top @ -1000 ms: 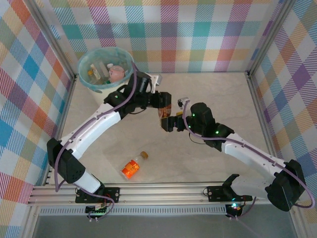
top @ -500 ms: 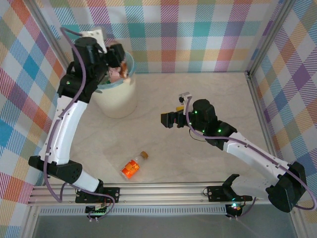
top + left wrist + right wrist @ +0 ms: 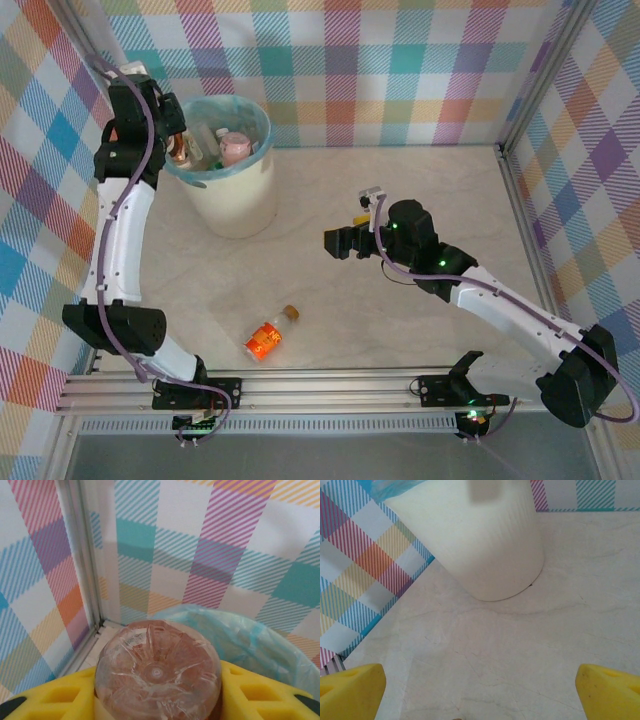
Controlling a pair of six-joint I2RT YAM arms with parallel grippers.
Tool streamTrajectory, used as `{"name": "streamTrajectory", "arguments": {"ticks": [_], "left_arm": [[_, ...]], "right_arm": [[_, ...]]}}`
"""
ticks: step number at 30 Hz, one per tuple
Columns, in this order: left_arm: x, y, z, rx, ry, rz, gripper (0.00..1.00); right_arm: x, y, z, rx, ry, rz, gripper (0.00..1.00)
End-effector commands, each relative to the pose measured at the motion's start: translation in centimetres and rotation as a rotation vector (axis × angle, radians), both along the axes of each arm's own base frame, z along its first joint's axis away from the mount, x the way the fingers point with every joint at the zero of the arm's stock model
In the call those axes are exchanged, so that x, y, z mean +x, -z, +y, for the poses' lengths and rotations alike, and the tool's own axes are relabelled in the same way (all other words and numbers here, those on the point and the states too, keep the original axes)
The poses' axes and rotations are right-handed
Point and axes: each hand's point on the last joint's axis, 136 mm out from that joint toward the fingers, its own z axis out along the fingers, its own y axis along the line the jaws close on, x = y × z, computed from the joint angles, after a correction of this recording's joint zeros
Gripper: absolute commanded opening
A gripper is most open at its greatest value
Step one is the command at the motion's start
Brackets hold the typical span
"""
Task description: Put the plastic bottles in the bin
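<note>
My left gripper (image 3: pixel 172 146) is raised at the left rim of the bin (image 3: pixel 245 205) and opening around a clear brownish bottle (image 3: pixel 181 151). In the left wrist view the bottle's ribbed base (image 3: pixel 157 672) sits between the yellow pads (image 3: pixel 260 690), with the bin's teal bag (image 3: pixel 240 635) just beyond. Several bottles lie in the bin, one of them pink (image 3: pixel 235 147). An orange bottle (image 3: pixel 264 340) lies on the table near the front rail. My right gripper (image 3: pixel 340 242) hovers mid-table, open and empty (image 3: pixel 480 695), facing the bin's cream wall (image 3: pixel 490 545).
A small brown cap (image 3: pixel 291 312) sits on the orange bottle's neck. Checked walls enclose the table on three sides. A metal corner post (image 3: pixel 82 555) stands close behind the left gripper. A metal rail (image 3: pixel 320 385) runs along the front edge.
The left arm swung the brownish bottle from mid-table up to the bin, then past it to the bin's left rim. The right gripper has barely moved.
</note>
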Motion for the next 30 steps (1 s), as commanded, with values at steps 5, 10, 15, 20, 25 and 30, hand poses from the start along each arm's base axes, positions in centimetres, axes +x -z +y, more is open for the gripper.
{"name": "streamTrajectory", "arguments": {"ticks": [5,10,15,20,25,30], "left_arm": [[1.7,4.2,-0.4,-0.060,0.049,0.091,0.61],[1.3,4.3,-0.5,-0.065,0.048,0.091,0.78],[1.0,3.8,-0.2,-0.062,0.033,0.073,0.81],[2.2,4.0,-0.3,-0.050,0.048,0.096,0.75],[5.0,7.1,-2.5,-0.119,0.154,0.234,0.61],[6.5,12.4,-5.2,-0.177,0.235,0.379,0.54]], "right_arm": [[-0.2,-0.8,0.6,0.030,-0.020,0.010,0.97],[-0.1,-0.4,0.4,0.027,-0.010,0.014,0.97],[-0.1,-0.3,0.7,0.031,-0.015,0.017,0.97],[0.1,0.0,0.9,0.028,-0.019,0.025,0.97],[0.3,0.4,1.1,0.023,-0.022,0.031,0.97],[0.3,0.7,1.3,0.023,-0.023,0.044,0.97]]}}
